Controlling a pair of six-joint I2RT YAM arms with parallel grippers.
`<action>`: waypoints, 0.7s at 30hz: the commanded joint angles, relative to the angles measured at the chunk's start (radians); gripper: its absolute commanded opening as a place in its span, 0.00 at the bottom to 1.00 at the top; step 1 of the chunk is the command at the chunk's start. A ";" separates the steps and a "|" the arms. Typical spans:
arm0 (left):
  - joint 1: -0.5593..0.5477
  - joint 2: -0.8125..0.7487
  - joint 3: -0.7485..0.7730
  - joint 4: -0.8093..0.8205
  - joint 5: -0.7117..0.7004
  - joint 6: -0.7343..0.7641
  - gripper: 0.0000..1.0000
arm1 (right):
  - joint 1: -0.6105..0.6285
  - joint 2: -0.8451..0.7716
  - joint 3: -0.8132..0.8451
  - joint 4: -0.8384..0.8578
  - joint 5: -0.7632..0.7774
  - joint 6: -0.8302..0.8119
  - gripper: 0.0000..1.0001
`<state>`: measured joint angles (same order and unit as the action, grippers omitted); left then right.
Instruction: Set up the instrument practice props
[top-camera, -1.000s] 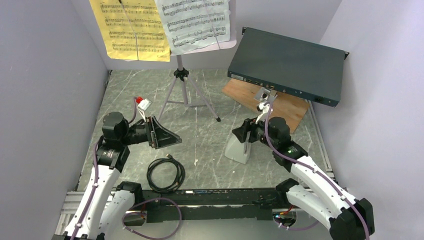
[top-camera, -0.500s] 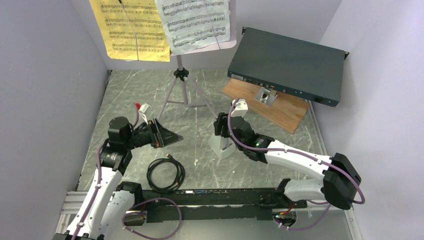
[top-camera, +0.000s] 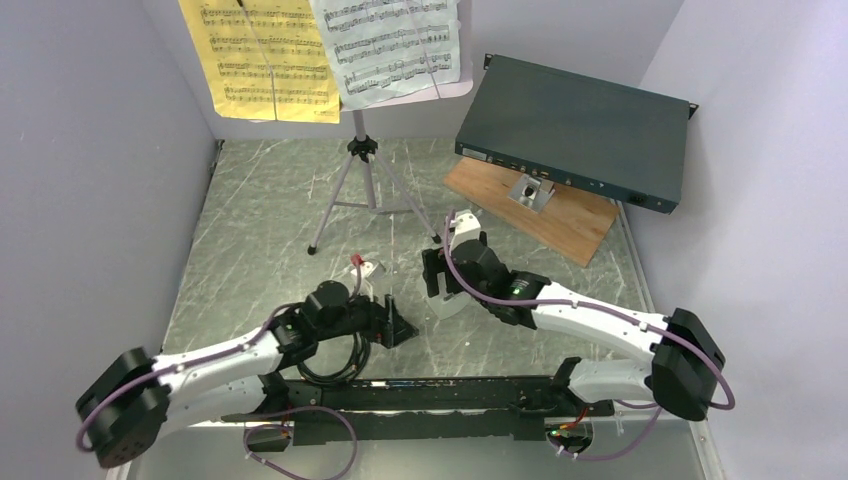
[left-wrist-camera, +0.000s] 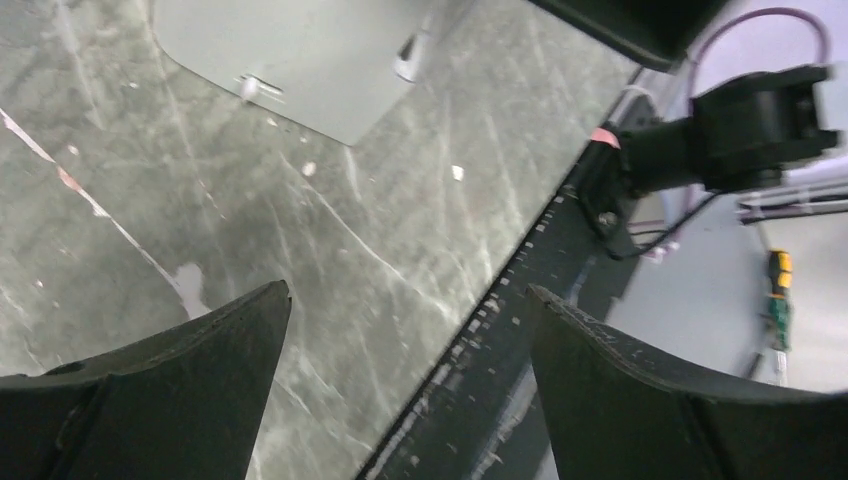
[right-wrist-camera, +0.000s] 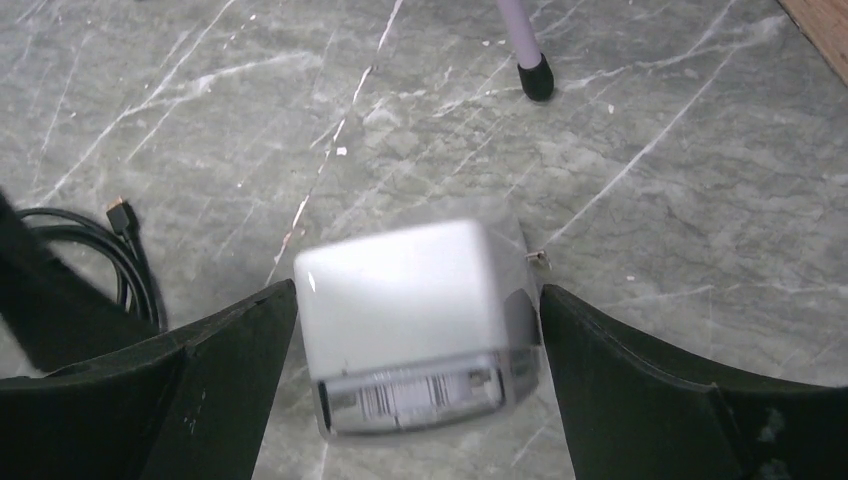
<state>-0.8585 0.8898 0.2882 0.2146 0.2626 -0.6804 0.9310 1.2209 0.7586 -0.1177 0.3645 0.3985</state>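
The pale grey music stand (top-camera: 366, 150) on its silver tripod stands at the back and carries a yellow page (top-camera: 262, 55) and a white page (top-camera: 392, 42). The white metronome (top-camera: 446, 303) sits on the table in the middle. My right gripper (top-camera: 436, 277) is over it, open, one finger on each side; in the right wrist view (right-wrist-camera: 418, 385) the metronome (right-wrist-camera: 410, 300) nearly fills the gap and a barcode label faces the camera. My left gripper (top-camera: 398, 328) is open and empty, low over the table left of the metronome. It points at a grey face of the metronome (left-wrist-camera: 300, 60).
A coiled black cable (top-camera: 332, 368) lies under my left arm and shows in the right wrist view (right-wrist-camera: 110, 250). A dark-green flat box (top-camera: 575, 130) rests on a wooden board (top-camera: 562, 218) at the back right. A tripod foot (right-wrist-camera: 537, 76) is just beyond the metronome. The black front rail (left-wrist-camera: 520, 330) lies under the left fingers.
My left arm has swung from the left side to the front middle, over the cable. My right gripper and the metronome moved left, then barely shifted.
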 joint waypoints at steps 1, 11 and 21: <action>-0.034 0.148 0.015 0.267 -0.164 0.065 0.92 | 0.003 -0.068 -0.025 -0.004 -0.023 -0.041 0.94; -0.040 0.281 0.049 0.306 -0.185 0.000 0.91 | 0.000 -0.056 -0.043 0.091 -0.040 -0.120 0.97; -0.040 0.316 0.153 0.050 -0.227 -0.069 0.91 | -0.016 0.013 -0.062 0.168 -0.094 -0.085 0.63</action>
<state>-0.8936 1.1904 0.3550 0.3717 0.0753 -0.7174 0.9215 1.2236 0.7086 -0.0311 0.3305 0.2836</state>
